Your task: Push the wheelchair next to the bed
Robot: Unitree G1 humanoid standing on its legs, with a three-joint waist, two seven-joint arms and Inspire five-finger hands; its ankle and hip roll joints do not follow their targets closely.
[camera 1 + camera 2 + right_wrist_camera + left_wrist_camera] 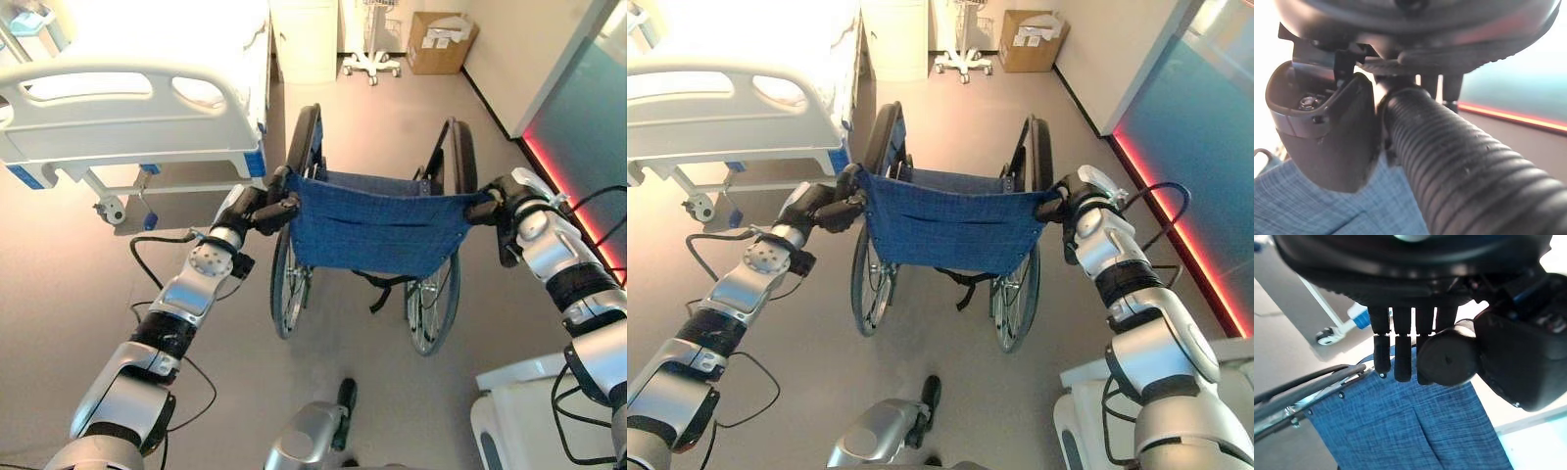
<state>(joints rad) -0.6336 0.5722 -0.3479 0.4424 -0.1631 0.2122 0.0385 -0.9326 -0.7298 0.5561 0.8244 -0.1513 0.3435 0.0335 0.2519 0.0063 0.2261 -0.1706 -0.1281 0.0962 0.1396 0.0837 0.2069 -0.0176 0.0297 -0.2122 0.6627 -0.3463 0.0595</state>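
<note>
1. The bed (147,108) stood ahead on the left, its footboard close to the wheelchair (377,220).
2. The left hand (263,209) had its fingers (1400,357) curled round one push handle; a veer risked clipping the bed.
3. The right hand (1070,201) wrapped the ribbed grip (1459,171); uneven pushing could swing the chair toward the wall.

Both head cams look down on the wheelchair (377,220), bed (127,108) at 11 o'clock. Wrist cams sit very close, sharing its blue backrest.
</note>
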